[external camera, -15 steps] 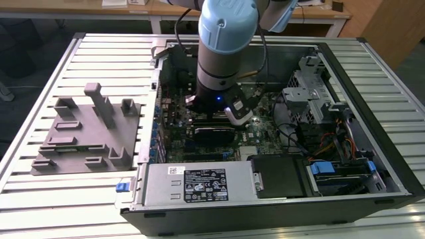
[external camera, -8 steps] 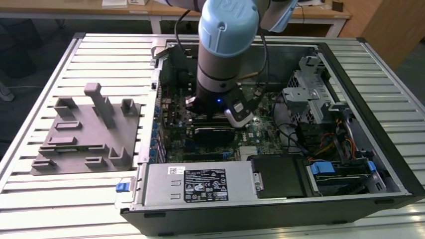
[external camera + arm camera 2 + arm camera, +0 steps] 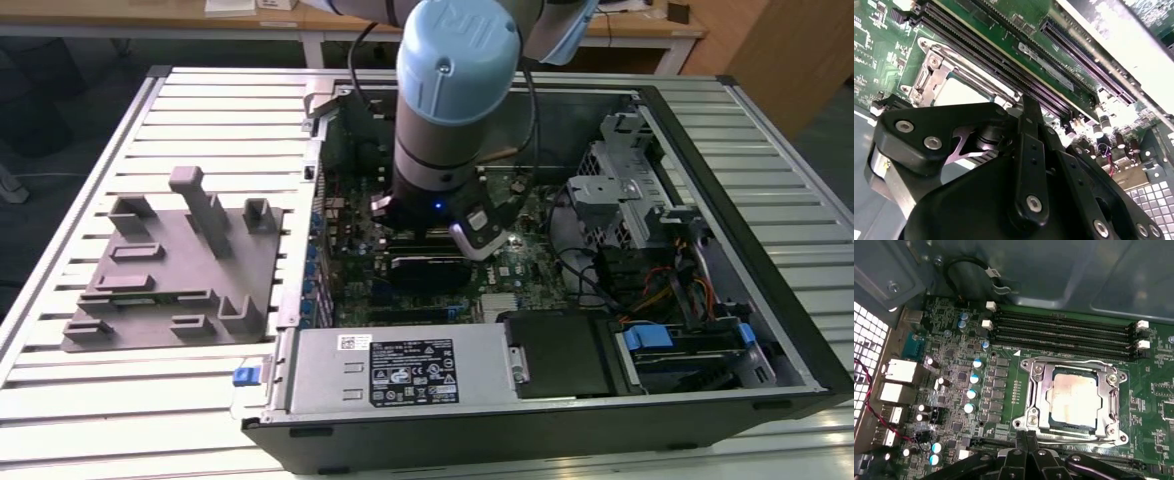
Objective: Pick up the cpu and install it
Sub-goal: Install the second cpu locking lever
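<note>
The cpu [image 3: 1074, 397], a flat square chip with a pale silver top, lies inside the dark socket with its metal frame [image 3: 1035, 390] on the green motherboard. In the second wrist view the cpu [image 3: 961, 92] shows as a pale patch within that frame, just beyond the fingertips. My gripper [image 3: 1026, 439] hovers just beside the socket's edge, its black fingers [image 3: 1026, 130] pressed together with nothing between them. In the exterior view the arm [image 3: 447, 110] reaches straight down into the open computer case over the motherboard.
Memory slots [image 3: 1064, 332] run alongside the socket. A grey moulded tray [image 3: 174, 270] lies on the slatted table at the exterior view's left. A power supply [image 3: 400, 370] and a drive cage [image 3: 627, 190] crowd the case, with cables [image 3: 667, 290] on the exterior view's right.
</note>
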Robot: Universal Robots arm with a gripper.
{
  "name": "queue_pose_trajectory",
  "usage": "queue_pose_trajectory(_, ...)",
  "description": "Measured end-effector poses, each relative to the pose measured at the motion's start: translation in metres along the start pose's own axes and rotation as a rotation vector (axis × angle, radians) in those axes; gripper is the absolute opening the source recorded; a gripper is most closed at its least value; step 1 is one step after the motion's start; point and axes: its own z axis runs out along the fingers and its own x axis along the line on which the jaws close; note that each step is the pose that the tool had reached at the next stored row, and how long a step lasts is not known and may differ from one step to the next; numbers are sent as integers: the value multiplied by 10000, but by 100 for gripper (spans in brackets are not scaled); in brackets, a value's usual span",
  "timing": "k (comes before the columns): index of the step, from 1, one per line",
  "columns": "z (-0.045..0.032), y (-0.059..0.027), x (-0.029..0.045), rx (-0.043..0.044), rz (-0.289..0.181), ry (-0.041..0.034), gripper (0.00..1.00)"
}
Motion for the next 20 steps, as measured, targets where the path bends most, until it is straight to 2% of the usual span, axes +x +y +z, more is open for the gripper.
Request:
queue_pose_trajectory(7, 61, -26, 29, -316, -11, -33, 11)
queue_pose_trajectory(12, 77, -30, 41, -543, -19, -57, 11)
queue_pose_trajectory(15, 92, -34, 41, -593, -22, -62, 11)
queue_pose_trajectory(20, 109, -40, 41, -598, -22, -62, 11)
